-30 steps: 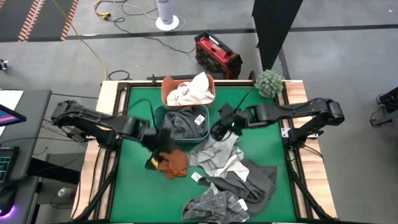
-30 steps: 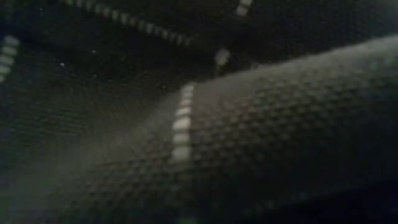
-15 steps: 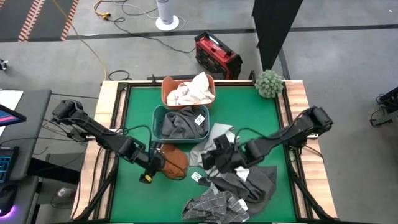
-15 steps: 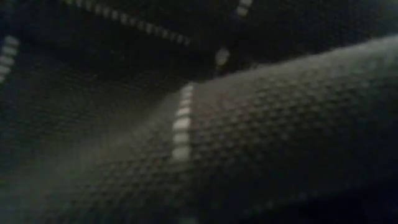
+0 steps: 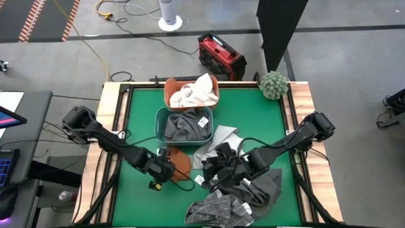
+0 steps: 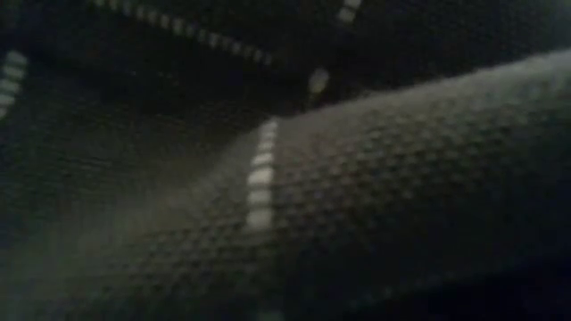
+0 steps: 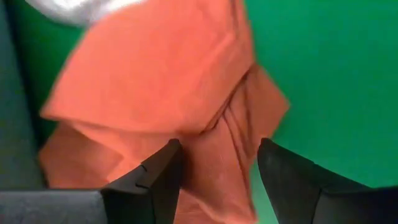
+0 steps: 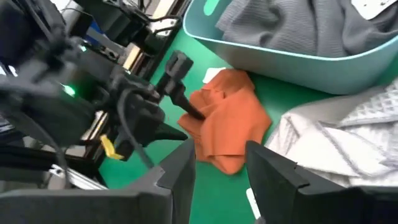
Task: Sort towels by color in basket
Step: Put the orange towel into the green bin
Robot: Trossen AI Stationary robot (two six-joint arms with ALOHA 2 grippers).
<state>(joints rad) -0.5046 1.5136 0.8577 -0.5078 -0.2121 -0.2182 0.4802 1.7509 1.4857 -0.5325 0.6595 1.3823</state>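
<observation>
— Green felt covers the table (image 5: 136, 114), wood-framed, with cables and a red case (image 5: 221, 56) on the grey floor beyond its far edge. What are you on?

— The rust-orange towel (image 5: 179, 164). It lies crumpled on the felt toward the near-left, just beside the teal tub (image 5: 159, 123) that holds dark grey cloth. My left gripper (image 7: 214, 171) is right at it, fingers apart with a fold of the orange cloth between them, not pinched yet.

— And your right?

— My right gripper (image 8: 217, 165) is over the pile of grey towels (image 5: 243, 180) at the near middle, fingers apart too; whether they touch cloth I cannot tell.

— How will the orange one handle?

— Soft, light, floppy, I judge. It will drape and trail, so I would take a raised fold near its middle, not a loose corner.

— Where do the others stand?

— White towels fill the orange tub (image 5: 169, 95) by the far edge; a checked towel (image 5: 218, 209) hangs at the near edge, blocking the low camera.
</observation>
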